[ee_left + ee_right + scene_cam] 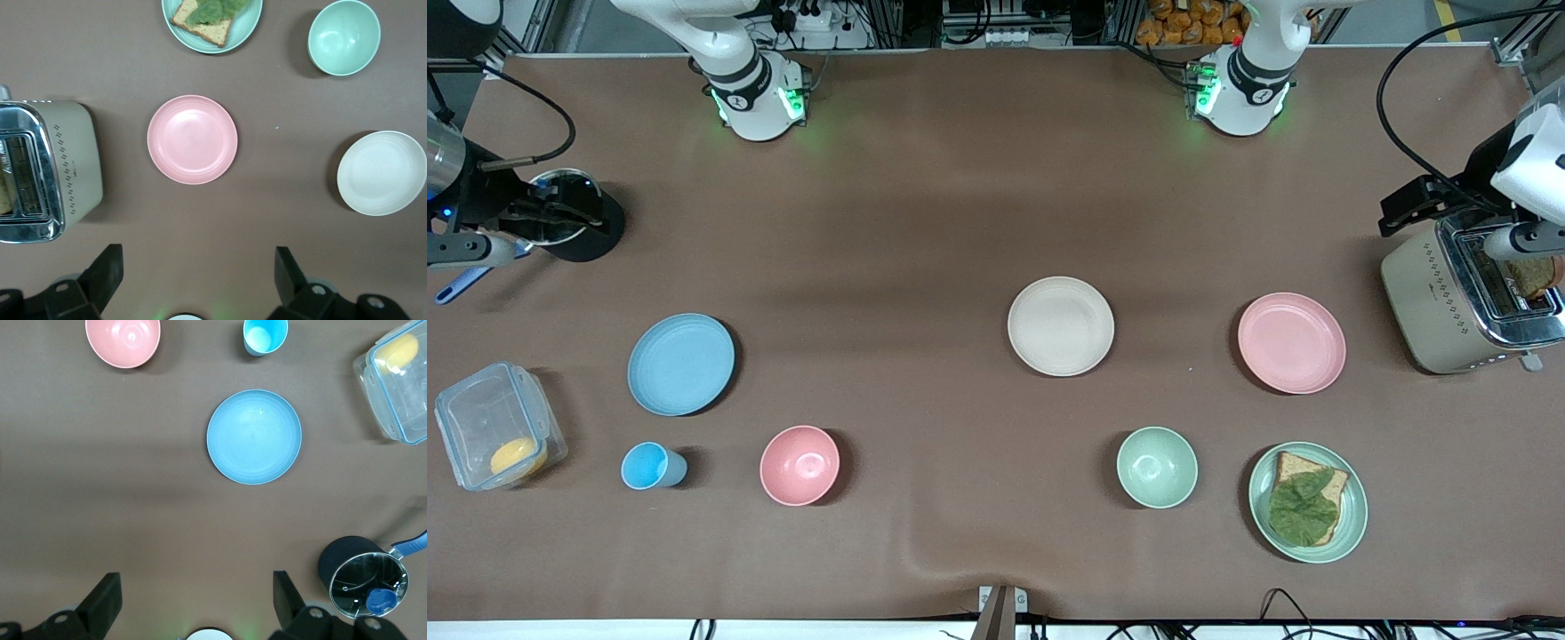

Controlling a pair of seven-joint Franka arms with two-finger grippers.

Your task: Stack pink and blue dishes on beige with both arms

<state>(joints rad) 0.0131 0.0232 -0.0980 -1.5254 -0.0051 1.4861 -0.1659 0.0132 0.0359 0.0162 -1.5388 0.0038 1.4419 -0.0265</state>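
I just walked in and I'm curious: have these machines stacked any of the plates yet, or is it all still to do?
Nothing is stacked yet. The beige plate lies bare, the pink plate sits apart toward the left arm's end, and the blue plate toward the right arm's end. Neither the left gripper nor the right gripper holds anything; both are open, each over its own plate. Both pickups and placements remain.

High front view, downward wrist views

Left gripper and right gripper hang open.
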